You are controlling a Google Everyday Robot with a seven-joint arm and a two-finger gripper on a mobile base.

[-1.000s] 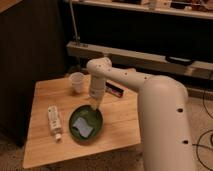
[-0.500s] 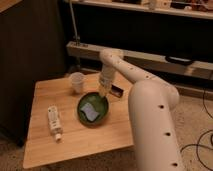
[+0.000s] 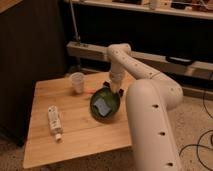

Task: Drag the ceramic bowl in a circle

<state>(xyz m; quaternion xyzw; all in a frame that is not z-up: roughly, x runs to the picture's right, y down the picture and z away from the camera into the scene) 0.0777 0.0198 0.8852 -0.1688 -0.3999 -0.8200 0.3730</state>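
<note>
On the wooden surface (image 3: 75, 135), from my one camera view, I see the ceramic bowl (image 3: 105, 104) near the right-hand middle of the top, dark green and glossy, with a pale blue cloth or sponge in its hollow. It looks tipped, its far rim raised toward the arm and its open face turned toward me. My gripper (image 3: 116, 89) comes straight down onto that far rim, at the end of the white arm (image 3: 150, 95) that curves in from the right and fills the lower right of the view. I read the jaws as pressed together on the bowl's rim, though their tips are too dark and small for me to make out clearly. Left of the bowl, and apart from it, a small translucent white cup (image 3: 77, 82) stands upright near the far edge. Further left and nearer to me a white bottle (image 3: 54, 121) lies on its side. Behind the surface runs a dark shelf unit (image 3: 150, 30).
</note>
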